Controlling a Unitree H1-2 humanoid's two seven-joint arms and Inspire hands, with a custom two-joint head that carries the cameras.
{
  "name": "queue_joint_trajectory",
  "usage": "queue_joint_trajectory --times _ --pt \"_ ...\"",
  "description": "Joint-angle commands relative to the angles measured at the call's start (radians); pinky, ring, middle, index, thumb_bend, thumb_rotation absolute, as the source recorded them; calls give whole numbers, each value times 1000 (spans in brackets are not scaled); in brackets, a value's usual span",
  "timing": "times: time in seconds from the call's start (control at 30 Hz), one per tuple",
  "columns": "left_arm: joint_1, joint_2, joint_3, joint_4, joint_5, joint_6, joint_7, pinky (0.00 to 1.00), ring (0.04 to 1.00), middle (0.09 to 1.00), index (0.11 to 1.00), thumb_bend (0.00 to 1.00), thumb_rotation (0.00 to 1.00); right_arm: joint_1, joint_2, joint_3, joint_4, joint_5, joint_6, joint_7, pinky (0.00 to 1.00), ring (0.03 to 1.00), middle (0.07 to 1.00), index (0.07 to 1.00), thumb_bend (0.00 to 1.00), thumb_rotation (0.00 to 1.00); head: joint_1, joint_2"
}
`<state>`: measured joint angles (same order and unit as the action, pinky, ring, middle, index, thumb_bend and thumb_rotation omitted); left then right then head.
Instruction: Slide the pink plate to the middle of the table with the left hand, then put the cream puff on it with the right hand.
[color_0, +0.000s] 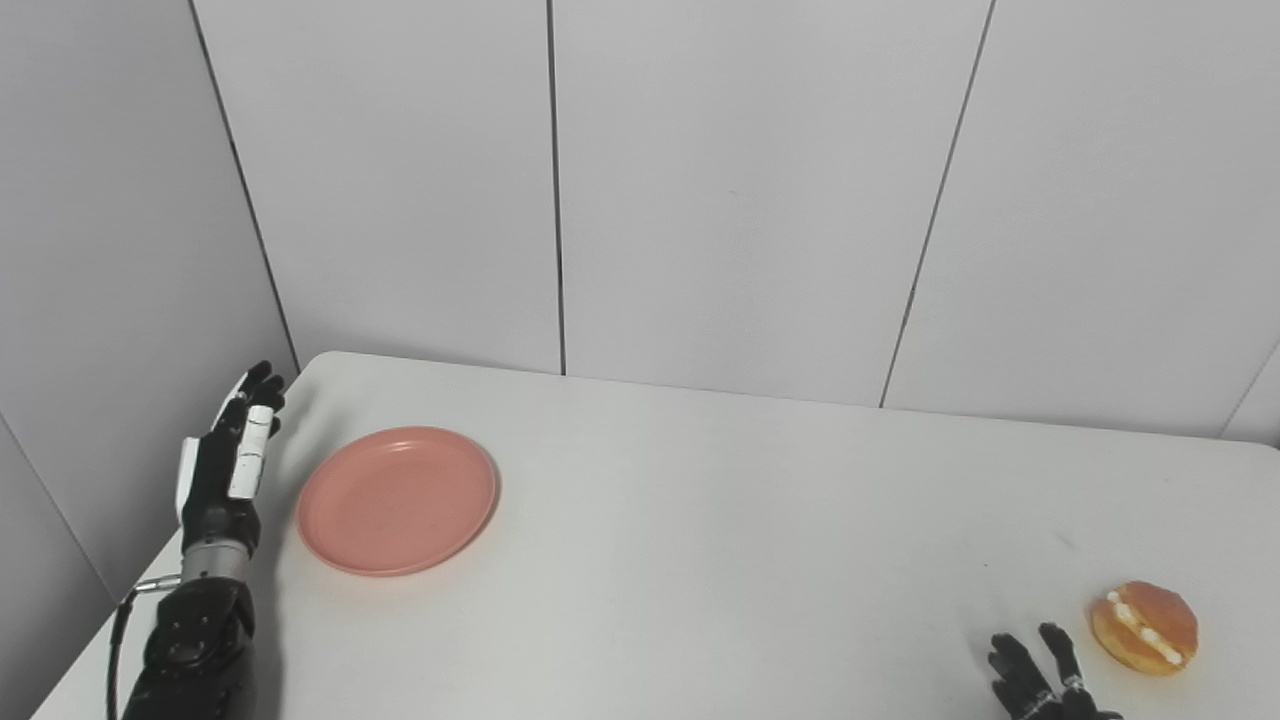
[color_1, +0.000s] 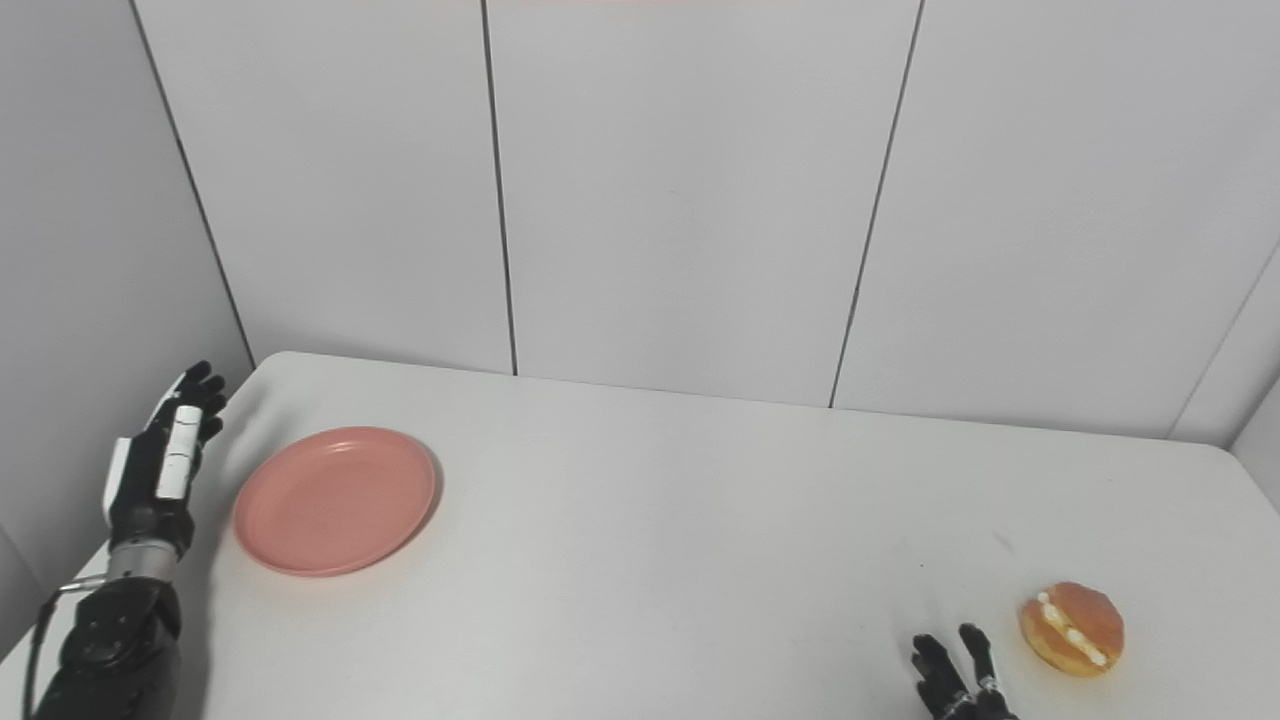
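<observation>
A round pink plate (color_0: 397, 499) lies flat on the white table (color_0: 700, 520) at the left side. My left hand (color_0: 228, 460) is raised just left of the plate, open with fingers extended, a short gap away and holding nothing. A golden cream puff (color_0: 1144, 626) with white filling sits near the front right of the table. My right hand (color_0: 1040, 680) shows only its fingers at the bottom edge, spread open, just left of the cream puff and apart from it. Both also show in the right eye view: plate (color_1: 335, 499), cream puff (color_1: 1072, 629).
Grey wall panels (color_0: 740, 190) close the back and left of the table. The table's left edge (color_0: 120, 620) runs next to my left forearm. Bare tabletop lies between the plate and the cream puff.
</observation>
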<state>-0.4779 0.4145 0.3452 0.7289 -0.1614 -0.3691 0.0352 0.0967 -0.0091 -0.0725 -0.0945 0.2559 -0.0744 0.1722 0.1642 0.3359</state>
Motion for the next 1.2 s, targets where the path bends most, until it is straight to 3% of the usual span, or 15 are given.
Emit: queue_joint_trajectory --times 0.0,0.13,0.37,0.5,0.77,1.0,1.17 --pt "-57 33 -4 25 -5 -68 -13 887 876 874 843 882 875 21 16 24 93 -2 60 -8 989 932 883 986 832 1000 -2 5" --pt "-80 23 -15 100 -18 -90 -43 849 865 863 827 928 869 24 15 25 89 1 59 -5 985 928 877 985 829 1000 -3 7" --pt "-70 2 -34 108 -12 -63 -48 916 908 903 857 774 893 31 15 25 76 2 67 -10 970 914 864 976 837 1000 -7 16" --pt "-76 -2 -40 132 -29 -62 -70 941 925 917 866 748 893 32 14 28 72 -2 71 -11 971 919 867 983 834 1000 -11 19" --pt "-79 -3 -67 158 -31 -53 -100 924 915 919 874 785 910 32 13 35 69 -2 69 -15 954 907 863 980 826 1000 -16 22" --pt "-34 -23 -87 36 -36 50 -109 899 905 903 853 742 937 35 14 42 60 -2 73 -18 939 903 862 985 825 1000 -23 28" --pt "-4 -41 -108 -31 -27 89 -106 857 877 887 842 786 914 37 12 45 56 -4 76 -19 948 908 866 985 820 1000 -27 31"
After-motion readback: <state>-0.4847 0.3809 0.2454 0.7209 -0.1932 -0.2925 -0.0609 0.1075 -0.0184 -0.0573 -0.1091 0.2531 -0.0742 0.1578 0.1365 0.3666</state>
